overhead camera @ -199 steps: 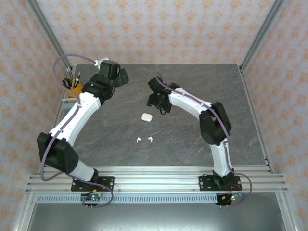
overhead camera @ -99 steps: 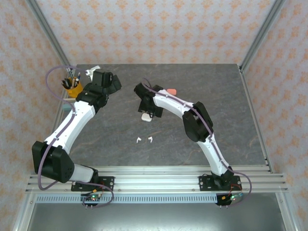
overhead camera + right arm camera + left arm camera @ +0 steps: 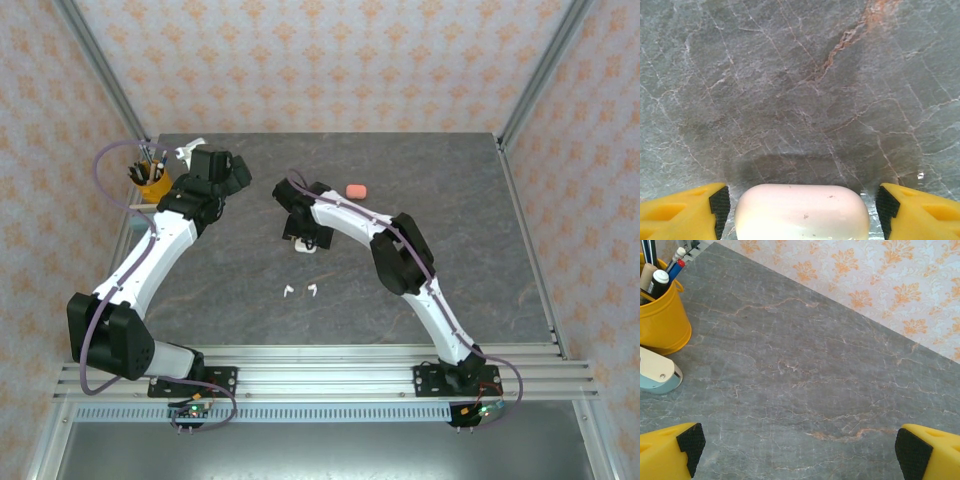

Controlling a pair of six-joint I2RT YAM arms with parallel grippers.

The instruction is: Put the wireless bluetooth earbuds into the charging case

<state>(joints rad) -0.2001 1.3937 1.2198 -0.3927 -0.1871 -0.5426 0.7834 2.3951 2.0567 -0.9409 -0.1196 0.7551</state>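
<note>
Straddling the white charging case (image 3: 802, 219), the right claw (image 3: 801, 202) stood partly spread. Its black pads (image 3: 719, 204) sat just beside the case's two ends with a thin gap on each side, so nothing was gripped. The case looked like a smooth, glossy, rounded plastic pebble, probably light, stiff and prone to squirting out of a pinch. Its flatter ends seemed the safest hold.

The two white earbuds (image 3: 300, 291) lay side by side on the grey veined counter (image 3: 450, 220), nearer the arm bases than the case. Tiny, stemmed and hard, they would likely roll or skid and were best nipped across the stem. A coral-pink case (image 3: 357, 190) sat farther back.

The left claw (image 3: 800, 452) hung fully wide over bare stone beside a yellow pen cup (image 3: 662, 320).
</note>
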